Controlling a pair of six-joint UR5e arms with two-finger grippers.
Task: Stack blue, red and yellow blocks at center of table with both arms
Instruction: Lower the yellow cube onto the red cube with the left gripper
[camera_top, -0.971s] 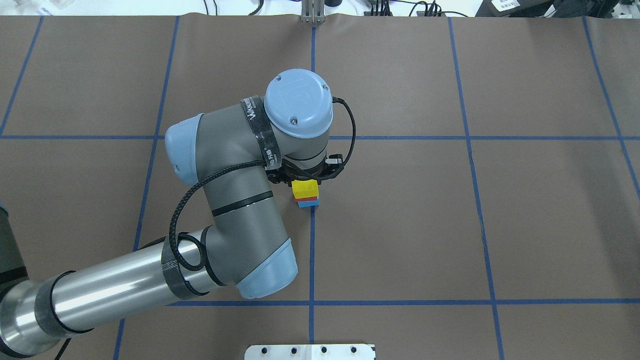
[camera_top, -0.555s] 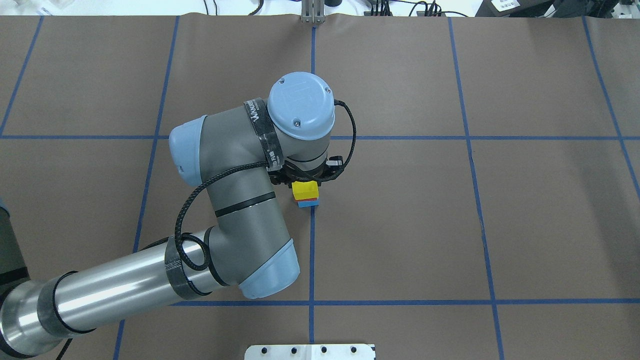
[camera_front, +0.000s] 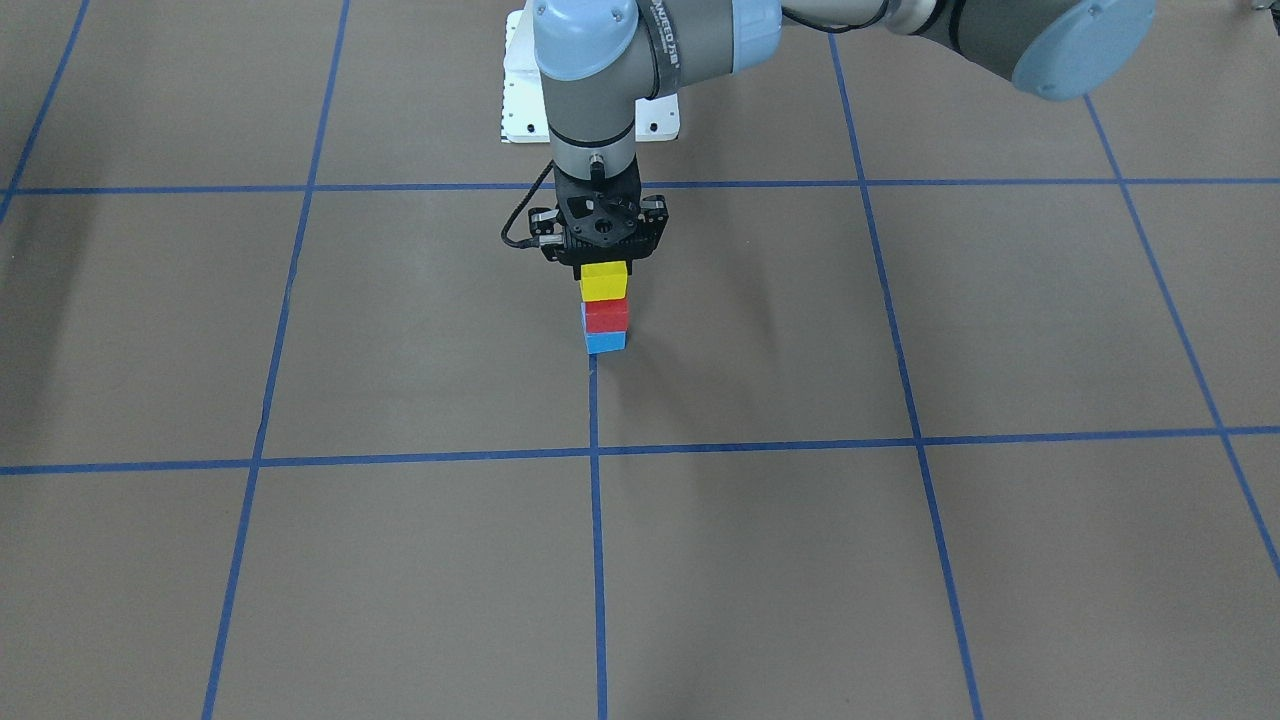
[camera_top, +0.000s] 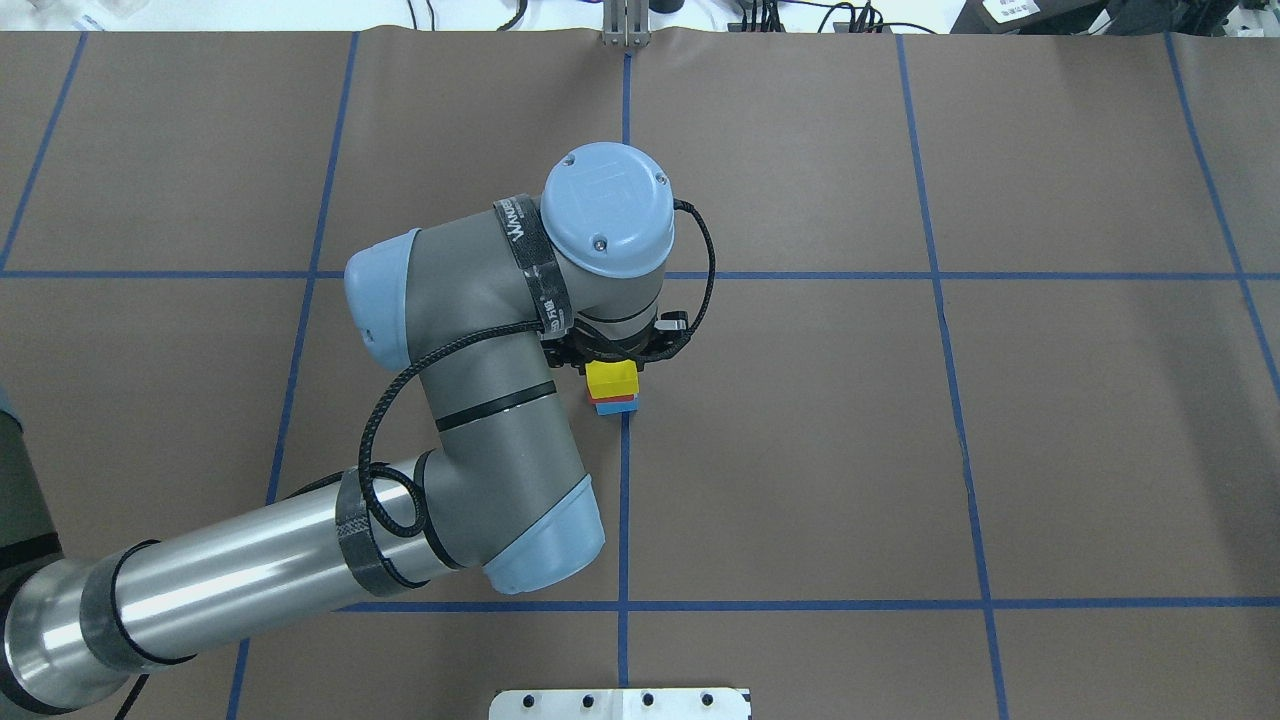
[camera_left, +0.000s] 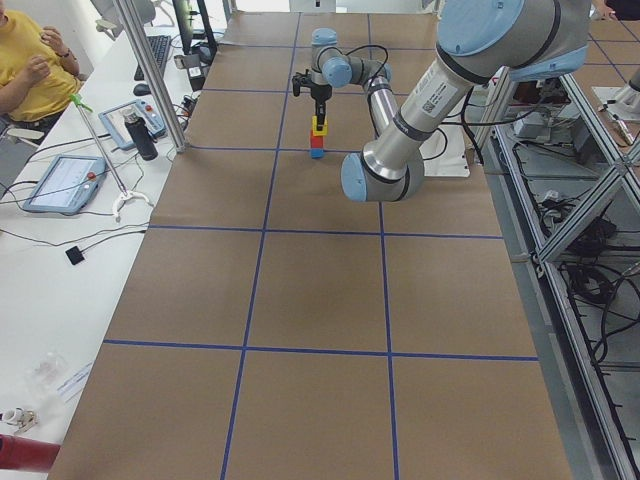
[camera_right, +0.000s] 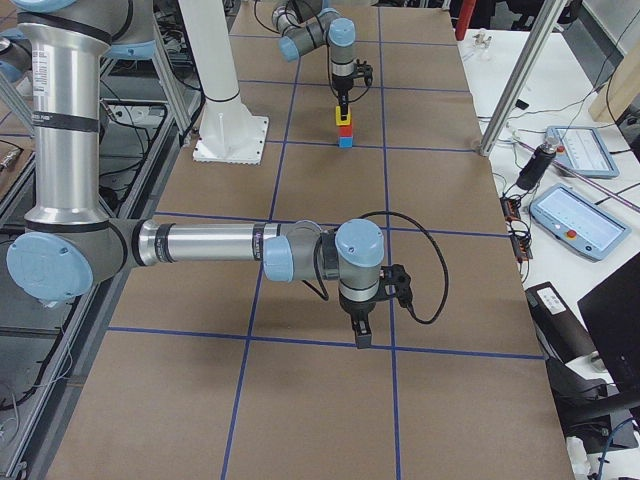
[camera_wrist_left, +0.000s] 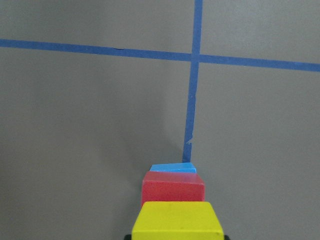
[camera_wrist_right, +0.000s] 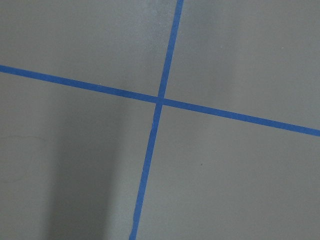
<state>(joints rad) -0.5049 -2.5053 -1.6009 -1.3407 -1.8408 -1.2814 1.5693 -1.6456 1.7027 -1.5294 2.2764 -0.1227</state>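
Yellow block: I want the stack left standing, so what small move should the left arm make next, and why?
Probably lower the left gripper slightly to set the yellow block on the red one, then open the jaws. The yellow block is held just above the red block over the blue block with the gripper closed on the yellow one, so sideways motion could topple them.

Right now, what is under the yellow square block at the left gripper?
Under the yellow square block sits a red block, with a blue block beneath that on the brown-papered table. Their touching faces are covered.
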